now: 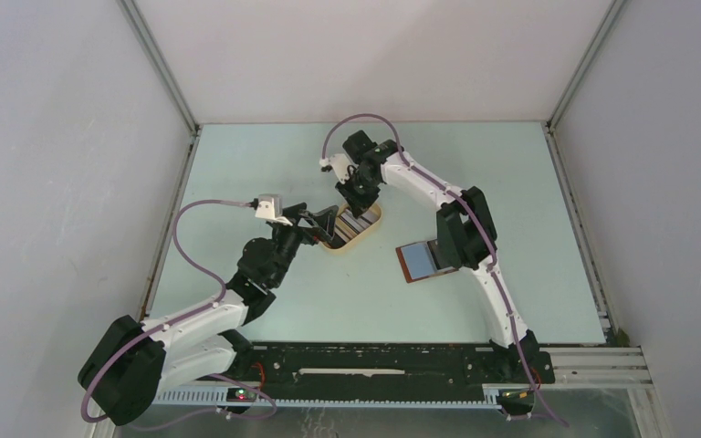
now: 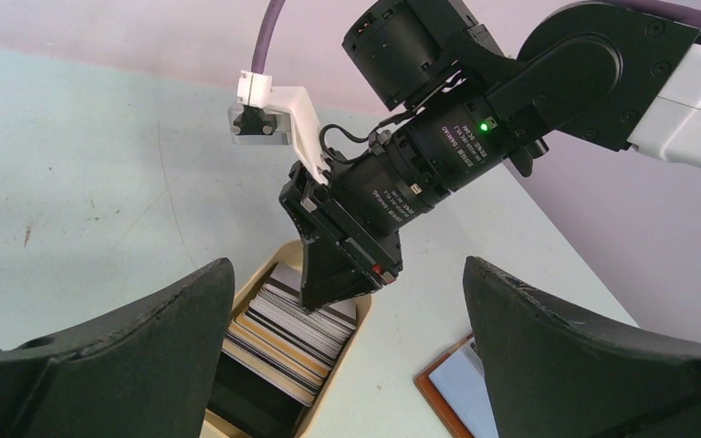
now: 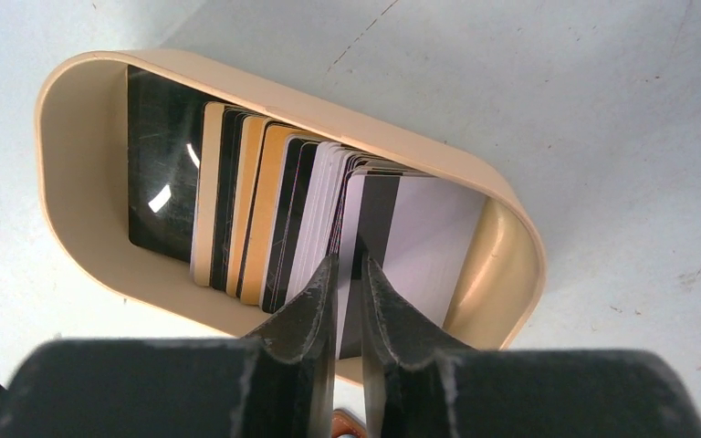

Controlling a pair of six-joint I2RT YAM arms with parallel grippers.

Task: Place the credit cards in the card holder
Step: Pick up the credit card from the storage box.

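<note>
1. The credit cards point(image 3: 274, 210) stood on their edges in the oval tan tray point(image 3: 64, 173). They were packed in a row like books and leaned a little. In the top view, the tray's long side ran from near left to far right.
2. The card holder point(image 1: 420, 262) lay open and flat on the table point(image 1: 265, 164) with its inside facing up. It was to the right of the tray and apart from it, just beside the bend of the right arm point(image 1: 461, 233).
3. The right wrist view best showed the card colours: black, tan, white, and a white card with a dark stripe point(image 3: 420, 237). Only the top view showed the whole card holder. The left wrist view showed just part of its brown edge and blue inside.
4. The right arm reached far out and then bent back. The right gripper point(image 3: 349, 261) pointed down into the far end of the tray. Its fingers were close together with a thin gap, and the striped card showed in that gap. The pictures did not show whether the fingers pinched it.
5. The left arm point(image 1: 192, 319) held its gripper well above the table. The left gripper point(image 1: 331, 228) pointed at the tray's near end, with its fingers wide apart and nothing in them.
</note>
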